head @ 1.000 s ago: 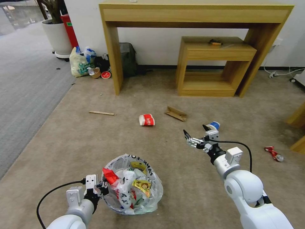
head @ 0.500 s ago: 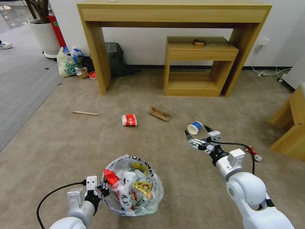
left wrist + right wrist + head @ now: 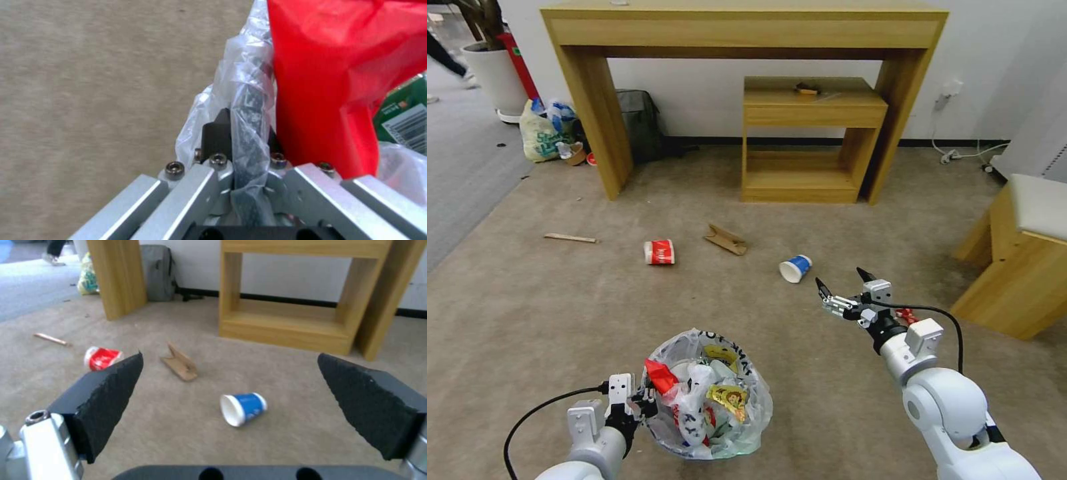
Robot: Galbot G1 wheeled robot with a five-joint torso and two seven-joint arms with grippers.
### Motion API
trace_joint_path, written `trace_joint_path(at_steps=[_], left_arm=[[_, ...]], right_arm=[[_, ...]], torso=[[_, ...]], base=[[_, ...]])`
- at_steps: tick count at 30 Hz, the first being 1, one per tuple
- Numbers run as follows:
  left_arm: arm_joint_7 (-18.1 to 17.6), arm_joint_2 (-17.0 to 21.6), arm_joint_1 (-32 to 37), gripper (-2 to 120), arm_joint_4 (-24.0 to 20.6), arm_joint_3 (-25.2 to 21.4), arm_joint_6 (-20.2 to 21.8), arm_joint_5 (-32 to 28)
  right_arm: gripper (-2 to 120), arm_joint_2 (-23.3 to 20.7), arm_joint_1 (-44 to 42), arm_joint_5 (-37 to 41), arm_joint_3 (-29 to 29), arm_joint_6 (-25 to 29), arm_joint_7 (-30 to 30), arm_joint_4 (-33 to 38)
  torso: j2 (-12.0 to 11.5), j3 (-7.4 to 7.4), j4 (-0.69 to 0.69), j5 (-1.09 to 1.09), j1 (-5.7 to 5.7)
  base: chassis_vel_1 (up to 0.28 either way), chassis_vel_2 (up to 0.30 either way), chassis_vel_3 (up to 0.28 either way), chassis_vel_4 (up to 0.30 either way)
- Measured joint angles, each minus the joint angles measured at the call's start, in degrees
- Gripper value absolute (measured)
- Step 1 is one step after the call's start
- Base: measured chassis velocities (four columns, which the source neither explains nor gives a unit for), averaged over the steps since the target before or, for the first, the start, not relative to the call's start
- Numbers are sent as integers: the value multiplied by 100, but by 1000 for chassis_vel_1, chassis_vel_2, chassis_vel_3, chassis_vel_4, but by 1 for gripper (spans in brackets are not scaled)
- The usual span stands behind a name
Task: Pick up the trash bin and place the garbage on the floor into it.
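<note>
Near the blue cup (image 3: 796, 268) lying on its side on the floor (image 3: 594, 300), the right gripper (image 3: 844, 285) hovers with its 2 fingers spread wide. Well apart from that cup, the left gripper (image 3: 642, 402) is clamped on the trash bin (image 3: 707, 393) at its bagged rim.

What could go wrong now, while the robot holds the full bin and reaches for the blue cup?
1. The left gripper clamps only the thin bag-covered rim of the trash bin. The plastic might slip or tear.
2. The bin is heaped, with a red wrapper above the rim, so litter could spill if it tilts.
3. The blue cup lies on its side on the floor. The open right gripper may roll it away rather than catch it.
</note>
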Motion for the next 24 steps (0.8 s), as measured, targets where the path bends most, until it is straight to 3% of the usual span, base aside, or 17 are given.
trace_joint_path(at_steps=[16,24], left_arm=[[9,10,-16,0,38,16,3,0],[18,45,-16,0,79,-2,-3,-30]], right_arm=[[100,30,-34,-34,-47,20,144,-45],[100,91,-45,-84,-41,69,164,-85]], torso=[[0,0,0,-1,0],[-1,0,0,-3,0]], base=[[-225,-230,225,220],[-44,-48,36,47]])
